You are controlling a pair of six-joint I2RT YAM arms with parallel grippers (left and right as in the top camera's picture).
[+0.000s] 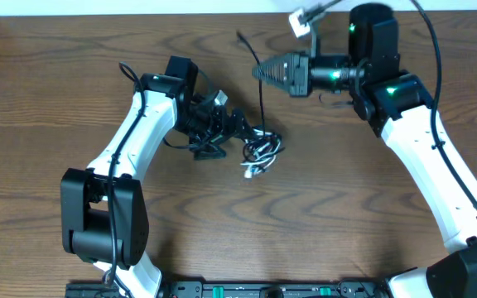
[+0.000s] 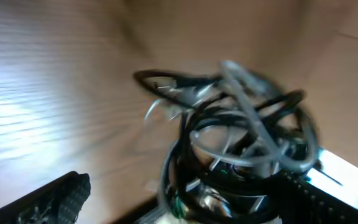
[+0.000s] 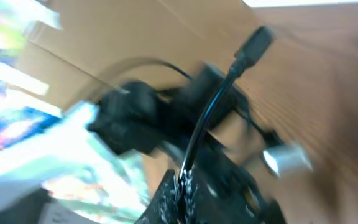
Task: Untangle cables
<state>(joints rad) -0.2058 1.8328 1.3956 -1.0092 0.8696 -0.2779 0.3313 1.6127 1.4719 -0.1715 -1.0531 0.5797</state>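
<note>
The cables sit bunched in a small knot [image 1: 260, 152] near the middle of the table [image 1: 346, 215], white and black loops wound through one another. A white cable [image 1: 251, 170] trails out of the lower edge of the bunch. One black cable [image 1: 262, 103] rises from the knot toward the far side, and this is the strand being worked. The right gripper [image 1: 257, 73] has its jaws closed on it a little below its plug [image 3: 257, 40], as the right wrist view shows, blurred though it is. The left gripper [image 1: 240, 126] stands just beside the knot with its jaws wide apart and nothing clamped; its wrist view has the tangle right in front (close, but filling only part of the frame).

As for progress, I judge the job barely begun. One cord is partly drawn out, yet its lower part runs back into the bunch, and no cable lies separate on the table. The second black cord cannot be told apart within the knot.
</note>
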